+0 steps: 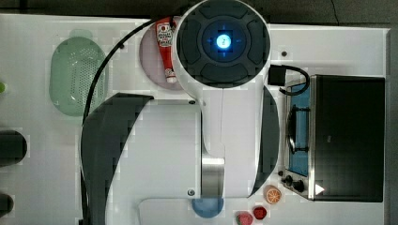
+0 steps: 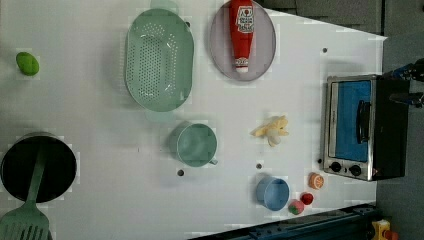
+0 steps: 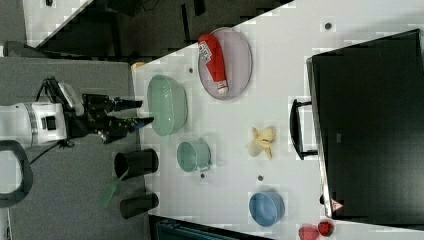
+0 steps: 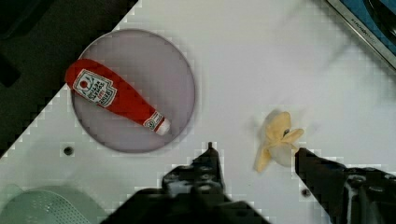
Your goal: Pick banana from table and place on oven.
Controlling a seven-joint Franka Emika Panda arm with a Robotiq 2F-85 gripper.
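- The light is bright and even, and the white table (image 2: pixel 100 150) reads almost washed out in the left view.
- Shadows are soft and faint: a pale one lies beside the banana (image 4: pixel 276 140) in the wrist view, another under the colander (image 2: pixel 159 59).
- A blue light glows on the arm (image 1: pixel 223 41) in the top view.
- The oven (image 3: pixel 370 125) top is flat black with little detail.
- All pictures are soft and blocky, with jagged edges around objects.
- The gripper (image 4: pixel 254 161) looks dark and blurred in the wrist view.

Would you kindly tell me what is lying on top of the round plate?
A red ketchup bottle lies on the plate. The plate surface beneath it is covered.
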